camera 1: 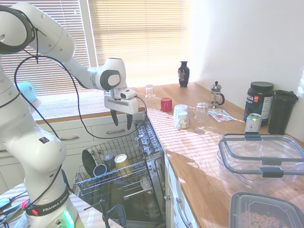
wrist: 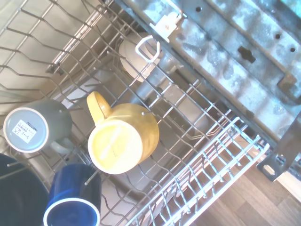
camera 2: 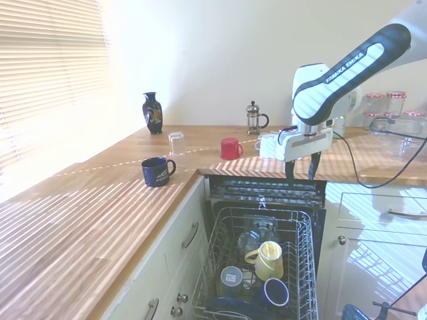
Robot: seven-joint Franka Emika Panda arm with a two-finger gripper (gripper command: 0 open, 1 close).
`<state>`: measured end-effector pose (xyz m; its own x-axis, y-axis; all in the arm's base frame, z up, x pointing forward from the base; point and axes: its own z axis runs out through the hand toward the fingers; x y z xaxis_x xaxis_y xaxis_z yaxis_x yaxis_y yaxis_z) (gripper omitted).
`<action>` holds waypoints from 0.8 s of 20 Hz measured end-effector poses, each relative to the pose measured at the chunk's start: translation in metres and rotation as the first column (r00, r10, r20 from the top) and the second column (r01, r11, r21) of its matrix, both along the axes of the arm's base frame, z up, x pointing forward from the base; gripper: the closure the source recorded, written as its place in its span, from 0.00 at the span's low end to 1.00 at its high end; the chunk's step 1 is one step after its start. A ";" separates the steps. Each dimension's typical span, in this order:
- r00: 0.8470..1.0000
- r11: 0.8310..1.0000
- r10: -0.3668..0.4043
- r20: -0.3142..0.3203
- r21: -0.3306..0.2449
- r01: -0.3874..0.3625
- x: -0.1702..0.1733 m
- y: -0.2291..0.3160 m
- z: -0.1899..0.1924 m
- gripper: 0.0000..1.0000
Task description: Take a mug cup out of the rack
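The pale-yellow mug cup (camera 2: 267, 261) sits upside down in the rack (camera 2: 215, 257), a dark grey wire dishwasher basket pulled out below the counter. It also shows near the rack's middle in the first exterior view as the mug cup (camera 1: 121, 161) in the rack (camera 1: 88, 184). In the wrist view the mug cup (wrist: 123, 139) lies base up, its handle pointing away, among the rack's wires (wrist: 211, 155). My gripper (camera 1: 121, 120) hangs well above the rack with its fingers pointing down, open and empty. The gripper (camera 2: 300, 170) is over the rack's far end.
A grey mug (wrist: 33, 129) and a blue cup (wrist: 75, 200) sit right beside the yellow mug. On the counter stand a navy mug (camera 2: 157, 171), a red cup (camera 2: 231, 148), a white cup (camera 1: 181, 116), a French press (camera 1: 216, 94) and plastic containers (camera 1: 261, 159).
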<state>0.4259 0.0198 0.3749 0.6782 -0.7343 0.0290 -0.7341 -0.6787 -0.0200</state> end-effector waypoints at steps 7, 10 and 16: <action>0.996 0.995 0.086 -0.005 -0.053 -0.086 -0.001 0.033 -0.018 0.00; 0.989 0.983 0.151 -0.005 -0.108 -0.151 -0.001 0.070 -0.037 0.00; 0.952 0.930 0.304 -0.030 -0.207 -0.304 0.016 0.145 -0.068 0.00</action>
<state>0.4424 0.1645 0.3066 0.8678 -0.4706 0.1597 -0.4921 -0.8587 0.1433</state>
